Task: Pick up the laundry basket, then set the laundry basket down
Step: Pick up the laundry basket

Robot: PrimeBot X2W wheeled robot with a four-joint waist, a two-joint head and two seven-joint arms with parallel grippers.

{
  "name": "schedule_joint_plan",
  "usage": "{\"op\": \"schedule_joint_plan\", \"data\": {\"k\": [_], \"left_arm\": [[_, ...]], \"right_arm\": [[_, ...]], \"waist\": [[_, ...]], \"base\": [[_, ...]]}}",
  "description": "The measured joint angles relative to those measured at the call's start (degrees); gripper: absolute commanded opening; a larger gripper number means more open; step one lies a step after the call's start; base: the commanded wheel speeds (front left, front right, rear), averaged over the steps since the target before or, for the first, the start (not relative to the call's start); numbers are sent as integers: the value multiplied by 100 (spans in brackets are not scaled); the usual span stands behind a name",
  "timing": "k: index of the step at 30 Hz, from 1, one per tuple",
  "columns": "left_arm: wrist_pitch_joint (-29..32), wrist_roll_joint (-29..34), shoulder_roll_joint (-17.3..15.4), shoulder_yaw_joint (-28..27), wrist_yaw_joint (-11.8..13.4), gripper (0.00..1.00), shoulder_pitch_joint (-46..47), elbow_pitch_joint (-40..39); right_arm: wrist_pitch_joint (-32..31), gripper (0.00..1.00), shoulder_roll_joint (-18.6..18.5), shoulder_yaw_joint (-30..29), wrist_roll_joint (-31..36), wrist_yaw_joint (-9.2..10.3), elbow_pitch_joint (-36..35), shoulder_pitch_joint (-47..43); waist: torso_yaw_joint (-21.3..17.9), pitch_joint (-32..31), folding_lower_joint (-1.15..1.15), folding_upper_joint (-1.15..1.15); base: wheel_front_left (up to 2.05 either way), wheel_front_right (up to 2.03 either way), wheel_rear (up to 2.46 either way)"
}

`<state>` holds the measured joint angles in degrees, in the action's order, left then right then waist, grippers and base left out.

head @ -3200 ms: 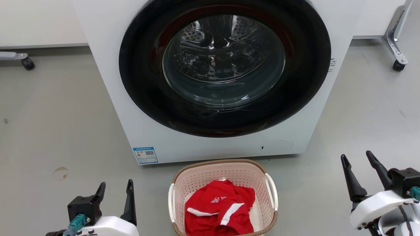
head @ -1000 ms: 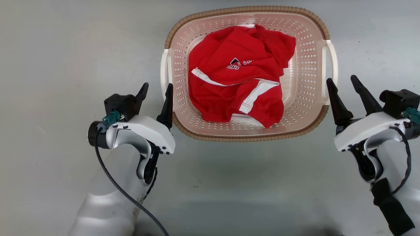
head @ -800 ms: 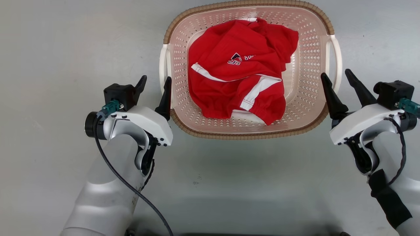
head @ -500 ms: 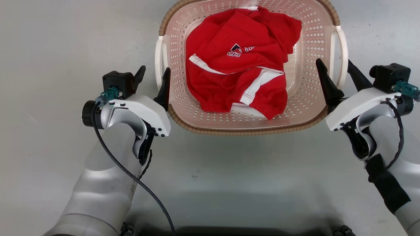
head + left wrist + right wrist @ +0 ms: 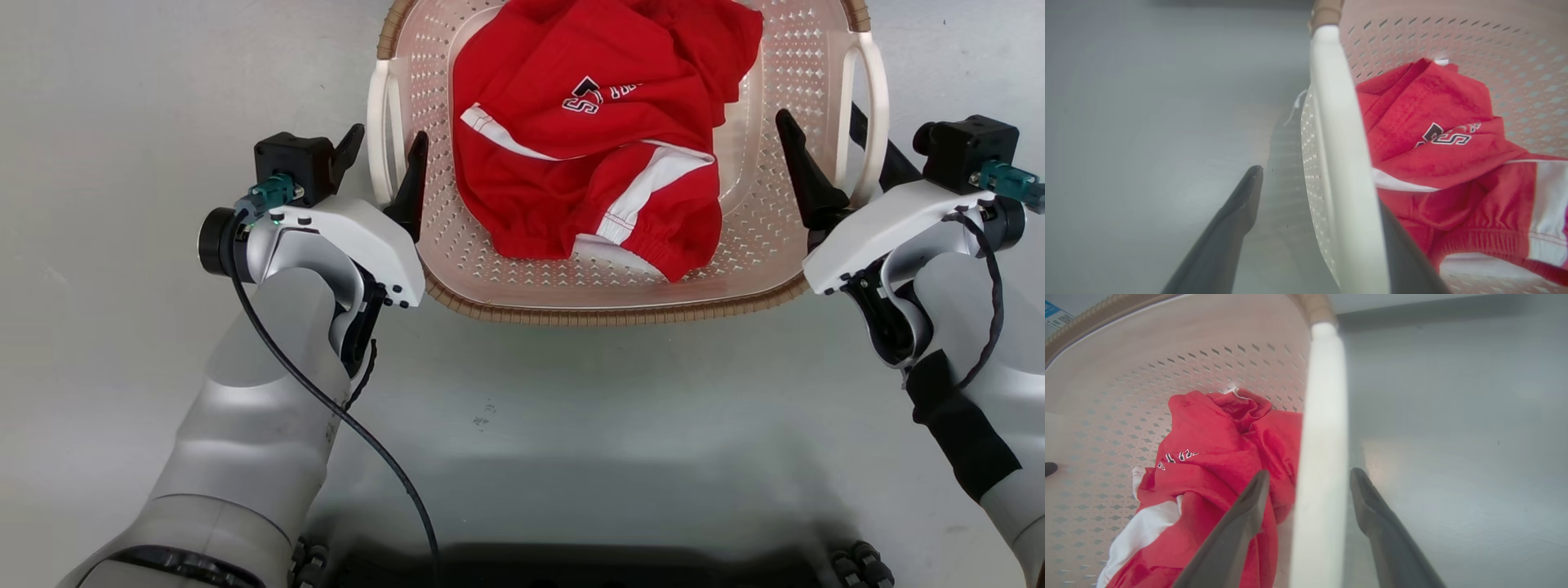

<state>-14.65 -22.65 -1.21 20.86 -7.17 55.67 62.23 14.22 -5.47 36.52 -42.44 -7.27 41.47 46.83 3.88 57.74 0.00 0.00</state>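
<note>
Grey smooth floor [image 5: 122,82], plain, a few small specks. The laundry basket [image 5: 604,310] sits on it, straight ahead of the robot, its far end cut off by the top of the head view. Pink perforated walls, brown woven-look rim. A red garment [image 5: 588,122] with white stripes and a dark logo lies crumpled inside the basket.

Left gripper [image 5: 389,135] is at the basket's left handle [image 5: 377,122], jaws spread and straddling it: one finger outside the basket, one inside the wall. In the left wrist view the white handle [image 5: 1339,163] runs up between the two fingers [image 5: 1229,228]. The outer one is clearly apart from it. The inner one is partly hidden behind the handle, so I can't tell whether it touches.

Right gripper [image 5: 816,113] is the same at the basket's right handle [image 5: 878,106]: jaws spread, nothing pinched. In the right wrist view the handle [image 5: 1321,457] stands between the fingers [image 5: 1237,531], the inner one over the garment with a visible gap to the handle. The outer one is just beside the handle; contact unclear.

A black cable [image 5: 326,408] trails down the left forearm, on the near side of the basket.
</note>
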Motion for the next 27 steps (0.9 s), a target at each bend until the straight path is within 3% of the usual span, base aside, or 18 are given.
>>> {"op": "schedule_joint_plan", "data": {"k": [8,9,10,11,14,27], "left_arm": [[-1,55,7,-45,-16,100,51,57],[-1,60,5,-41,-16,30,63,58],[-1,77,7,-38,-16,0,72,44],[-1,82,13,-32,-20,0,82,47],[-41,15,167,2,-21,0,89,53],[-85,-311,115,196,-15,0,181,240]], "right_arm": [[0,100,9,146,-97,0,43,13],[0,82,10,162,-99,0,51,22],[0,25,11,171,-102,0,56,34],[0,0,12,187,-127,0,62,52],[2,0,110,234,-285,65,91,113],[11,0,175,342,-343,73,311,236]], "waist": [[-17,22,0,0],[-21,25,0,0],[-25,31,0,0],[-32,36,0,0],[-54,39,0,0],[-104,14,0,0]], "base": [[0,0,0],[0,0,0],[0,0,0],[0,0,0],[0,0,0],[0,0,0]]}}
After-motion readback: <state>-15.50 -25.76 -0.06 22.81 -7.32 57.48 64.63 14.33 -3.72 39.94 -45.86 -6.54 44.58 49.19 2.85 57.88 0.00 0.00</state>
